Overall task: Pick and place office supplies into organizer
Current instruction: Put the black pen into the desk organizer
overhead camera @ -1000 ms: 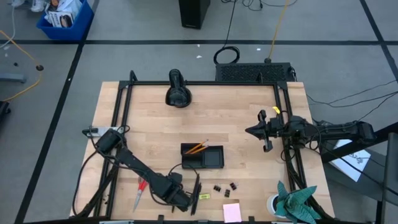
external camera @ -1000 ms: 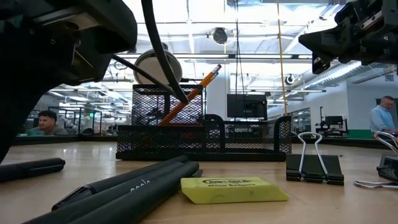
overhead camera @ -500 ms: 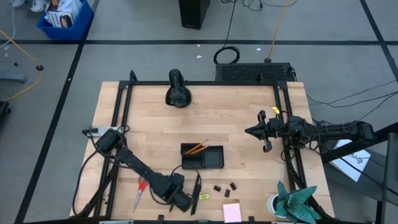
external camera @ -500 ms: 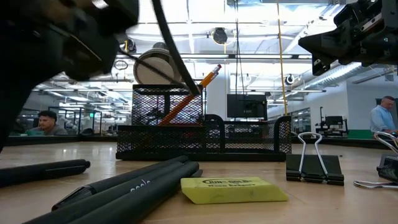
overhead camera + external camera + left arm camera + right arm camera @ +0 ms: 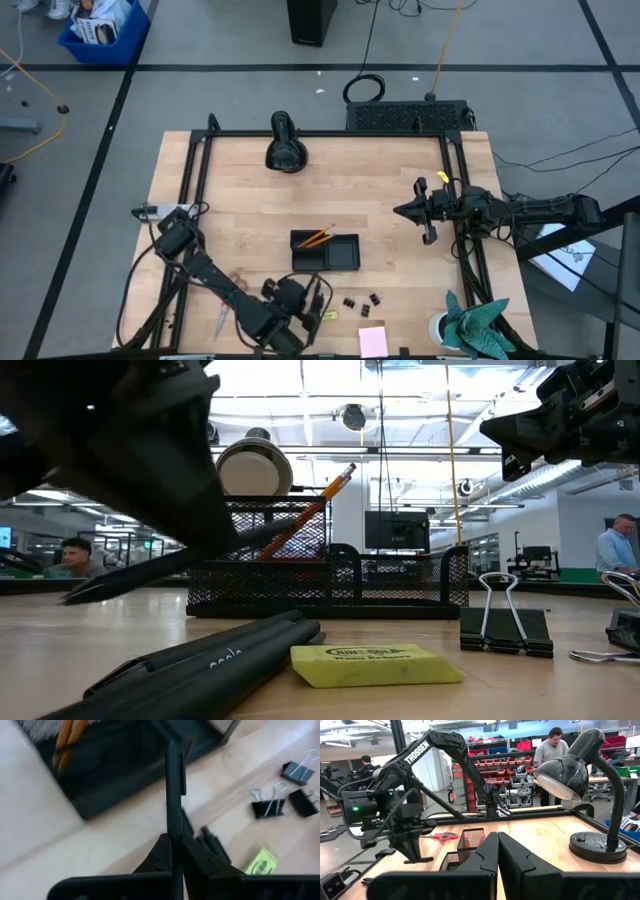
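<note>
1. High view: you have two pencils (image 5: 317,238) already in the organizer (image 5: 325,251). Your left gripper (image 5: 316,297) sits just in front of it, near the table's front edge. The scissors (image 5: 223,313), binder clips (image 5: 362,300), yellow piece (image 5: 329,316) and sticky pad (image 5: 373,341) lie on the table, so most of the job is left.
2. Low view: a pen (image 5: 160,567) hangs tilted off the table in front of the mesh organizer (image 5: 300,575); more pens (image 5: 215,660) lie beside the yellow piece (image 5: 375,663).
3. Left wrist view: your left fingers (image 5: 165,855) are clamped on one pen (image 5: 173,785), aimed toward the organizer (image 5: 115,775).
4. Right wrist view: your right gripper (image 5: 498,855) is closed and empty, waiting well apart at the table's right side.
</note>
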Tool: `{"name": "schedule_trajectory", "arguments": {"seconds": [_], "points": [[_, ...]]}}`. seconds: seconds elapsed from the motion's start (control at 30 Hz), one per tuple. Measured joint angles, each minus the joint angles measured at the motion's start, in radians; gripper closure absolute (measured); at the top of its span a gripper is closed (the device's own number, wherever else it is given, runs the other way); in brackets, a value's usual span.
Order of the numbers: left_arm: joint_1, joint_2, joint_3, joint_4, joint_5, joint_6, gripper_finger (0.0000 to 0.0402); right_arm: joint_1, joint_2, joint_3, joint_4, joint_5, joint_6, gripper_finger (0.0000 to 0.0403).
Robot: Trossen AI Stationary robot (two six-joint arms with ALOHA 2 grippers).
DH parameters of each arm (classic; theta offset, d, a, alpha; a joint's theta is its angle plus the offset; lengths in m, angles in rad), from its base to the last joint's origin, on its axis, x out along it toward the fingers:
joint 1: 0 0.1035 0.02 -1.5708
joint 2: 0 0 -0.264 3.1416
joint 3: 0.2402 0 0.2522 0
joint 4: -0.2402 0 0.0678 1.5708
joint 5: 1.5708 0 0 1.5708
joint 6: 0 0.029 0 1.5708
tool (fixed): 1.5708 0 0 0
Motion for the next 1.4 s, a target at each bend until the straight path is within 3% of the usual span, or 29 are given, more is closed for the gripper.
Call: {"name": "schedule_trajectory", "arguments": {"seconds": [0.33, 0.63, 0.83, 0.97, 1.13, 1.23, 1.4], "points": [[0.025, -0.006, 0.08, 0.051, -0.355, 0.451, 0.0377, 0.0, 0.002, 0.0, 0.0, 0.0, 0.0, 0.0402], [0.146, -0.159, 0.081, 0.041, -0.353, 0.798, 0.0376, 0.0, 0.003, 0.0, 0.001, 0.002, 0.0, 0.0402], [0.185, -0.329, 0.082, 0.162, -0.358, 1.183, 0.0376, 0.0, 0.002, 0.0, 0.001, 0.003, 0.0, 0.0402], [0.236, -0.409, 0.083, 0.377, -0.219, 1.491, 0.0376, 0.0, 0.002, 0.0, 0.004, 0.003, 0.0, 0.0402], [0.323, -0.42, 0.084, 0.637, 0.188, 1.86, 0.0376, 0.0, 0.003, 0.0, 0.001, 0.003, -0.002, 0.0402], [0.387, -0.414, 0.082, 0.699, 0.392, 1.962, 0.0376, 0.0, 0.003, 0.0, -0.003, 0.003, -0.001, 0.0402], [0.476, -0.415, 0.005, 0.814, 0.506, 2.04, 0.0376, 0.0, 0.004, 0.0, -0.03, 0.001, 0.0, 0.0402]]}}
